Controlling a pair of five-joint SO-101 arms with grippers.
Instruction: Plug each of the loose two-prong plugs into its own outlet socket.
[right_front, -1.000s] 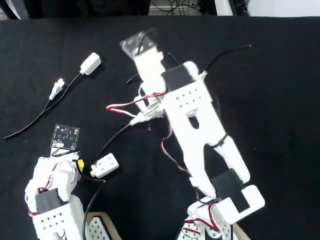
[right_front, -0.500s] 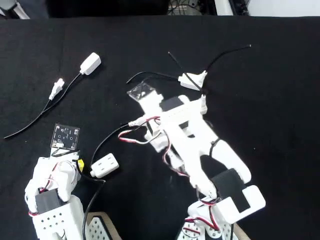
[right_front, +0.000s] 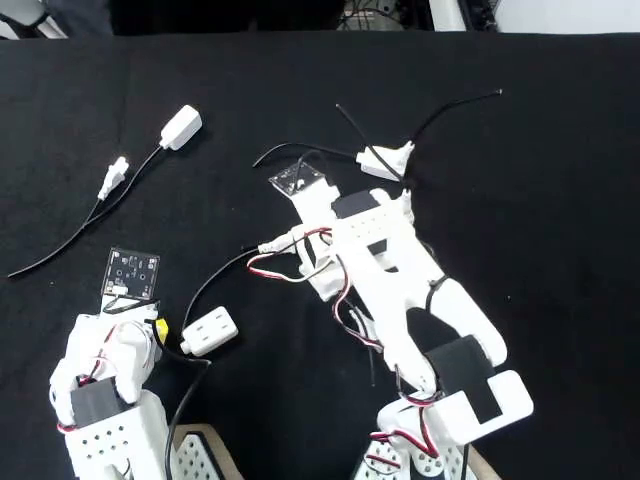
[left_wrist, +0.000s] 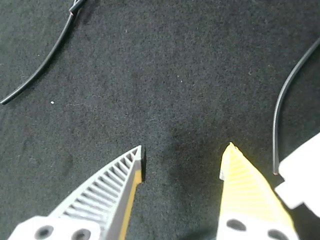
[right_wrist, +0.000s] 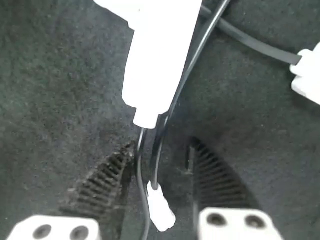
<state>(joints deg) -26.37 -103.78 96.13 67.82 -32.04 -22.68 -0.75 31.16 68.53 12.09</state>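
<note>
My left gripper stands open just above the bare black cloth, one finger grey and one yellow; in the high view it is at the near left. Beside its yellow finger lies a white outlet socket on a black cable. My right gripper is open, its dark fingers astride two black cables, with a white plug body just past the tips. From above, this gripper sits mid-table, near a white plug. A second socket and plug lie far left.
The black cloth covers the whole table. Loose black cables fan out behind the right arm. Another small white plug lies half under that arm. A cable end trails toward the left edge.
The right arm has pulled back from a far stretch toward the near side, its gripper coming down to mid-table and uncovering the white plug and cables. The left arm has not moved.
</note>
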